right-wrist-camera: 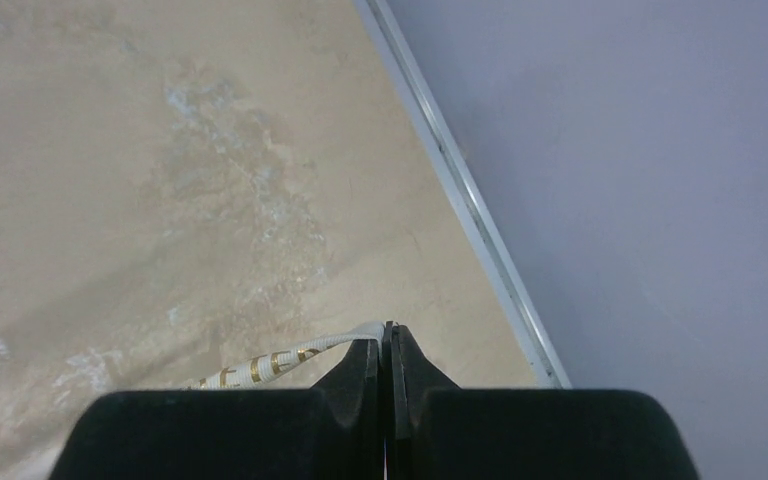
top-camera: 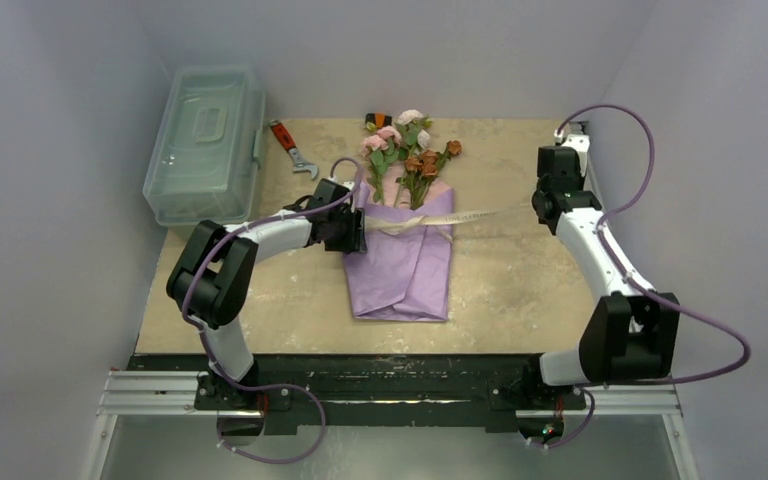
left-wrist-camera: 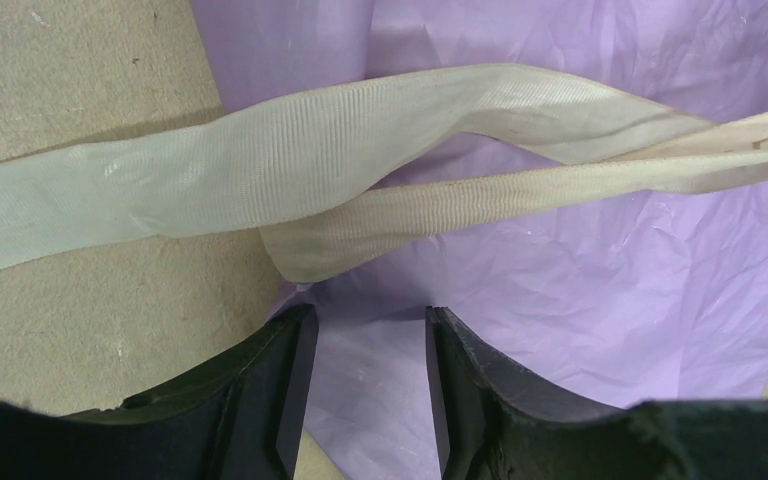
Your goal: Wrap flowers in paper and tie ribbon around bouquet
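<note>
Left fingers (left-wrist-camera: pixel 362 385) apart over the lilac paper (left-wrist-camera: pixel 580 300) at the bouquet (top-camera: pixel 405 235) mid-table (top-camera: pixel 520 290), right fingers (right-wrist-camera: pixel 388 365) together pinching the ribbon (top-camera: pixel 470 214) end, strip crossing the wrap.

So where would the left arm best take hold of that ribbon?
Probably the strand of ribbon crossing the left edge of the paper. Come from above, across its width: the left tool is open and the strip is thin and floppy.
</note>
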